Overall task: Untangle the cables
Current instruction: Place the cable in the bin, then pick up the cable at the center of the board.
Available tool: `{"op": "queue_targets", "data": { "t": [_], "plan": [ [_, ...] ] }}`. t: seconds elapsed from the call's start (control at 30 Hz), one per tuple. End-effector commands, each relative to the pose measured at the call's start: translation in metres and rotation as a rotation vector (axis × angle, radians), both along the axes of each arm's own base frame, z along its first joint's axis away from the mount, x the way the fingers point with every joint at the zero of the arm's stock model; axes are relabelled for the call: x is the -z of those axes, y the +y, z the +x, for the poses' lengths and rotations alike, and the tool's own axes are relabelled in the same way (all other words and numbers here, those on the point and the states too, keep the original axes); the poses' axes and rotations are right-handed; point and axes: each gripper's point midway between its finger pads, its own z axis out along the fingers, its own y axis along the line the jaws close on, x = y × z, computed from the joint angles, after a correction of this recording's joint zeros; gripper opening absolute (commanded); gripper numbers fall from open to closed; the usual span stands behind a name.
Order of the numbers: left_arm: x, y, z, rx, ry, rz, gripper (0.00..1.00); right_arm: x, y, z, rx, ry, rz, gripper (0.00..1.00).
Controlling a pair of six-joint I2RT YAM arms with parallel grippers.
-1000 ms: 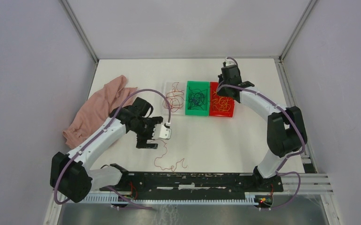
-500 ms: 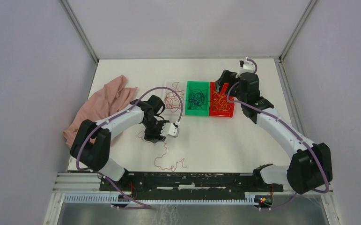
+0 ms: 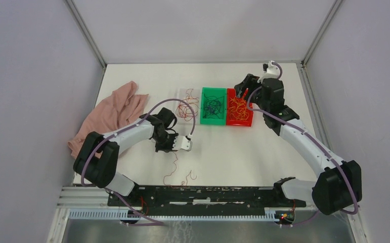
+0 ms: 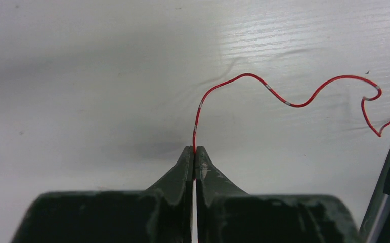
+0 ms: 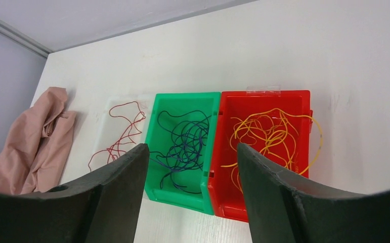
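I have two arms of one make, a left arm (image 3: 124,135) and a right arm (image 3: 304,143). Each has smooth white shells on the long links and bulky black housings at the joints. A thick lilac cable (image 3: 168,100) runs along each arm from shoulder to wrist. Each wrist carries a small white block (image 3: 184,144). My left claw (image 4: 195,152) has dark, matte fingers (image 4: 177,174) that taper to thin tips, scuffed pale along the inner edges. My right claw (image 5: 191,149) has broad, black, gently curved fingers (image 5: 117,195) with a dull sheen. Both bases sit on a black rail (image 3: 208,195).
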Motion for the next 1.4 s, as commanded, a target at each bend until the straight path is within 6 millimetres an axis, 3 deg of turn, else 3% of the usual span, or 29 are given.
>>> {"op": "queue_targets", "data": {
  "t": [0.0, 0.13, 0.17, 0.27, 0.4, 0.5, 0.7, 1.0, 1.13, 1.37],
  "plan": [
    [-0.05, -0.021, 0.029, -0.112, -0.135, -0.115, 0.03, -0.035, 0.009, -0.007, -0.058, -0.081, 0.074, 0.7],
    [-0.134, -0.044, 0.054, -0.228, -0.211, -0.29, 0.03, -0.044, 0.02, -0.013, -0.133, -0.105, 0.08, 0.69],
    [-0.165, -0.051, 0.064, -0.251, -0.254, -0.346, 0.03, -0.045, 0.023, -0.014, -0.148, -0.109, 0.086, 0.69],
    [-0.224, -0.059, 0.083, -0.333, -0.341, -0.453, 0.03, -0.049, 0.03, -0.016, -0.185, -0.116, 0.107, 0.68],
    [-0.277, -0.062, 0.108, -0.412, -0.47, -0.546, 0.03, -0.051, 0.037, -0.018, -0.226, -0.119, 0.126, 0.67],
    [-0.302, -0.059, 0.129, -0.464, -0.591, -0.592, 0.03, -0.052, 0.041, -0.019, -0.243, -0.113, 0.134, 0.66],
    [-0.325, -0.056, 0.17, -0.537, -0.762, -0.627, 0.03, -0.045, 0.04, -0.021, -0.24, -0.091, 0.132, 0.64],
    [-0.35, -0.062, 0.204, -0.551, -0.875, -0.667, 0.03, -0.038, 0.037, -0.021, -0.224, -0.069, 0.125, 0.63],
    [-0.344, -0.063, 0.213, -0.525, -0.907, -0.636, 0.03, -0.035, 0.037, -0.021, -0.219, -0.058, 0.13, 0.62],
    [-0.308, -0.058, 0.226, -0.403, -0.987, -0.503, 0.03, -0.028, 0.032, -0.021, -0.194, -0.045, 0.118, 0.61]
  ]
}}
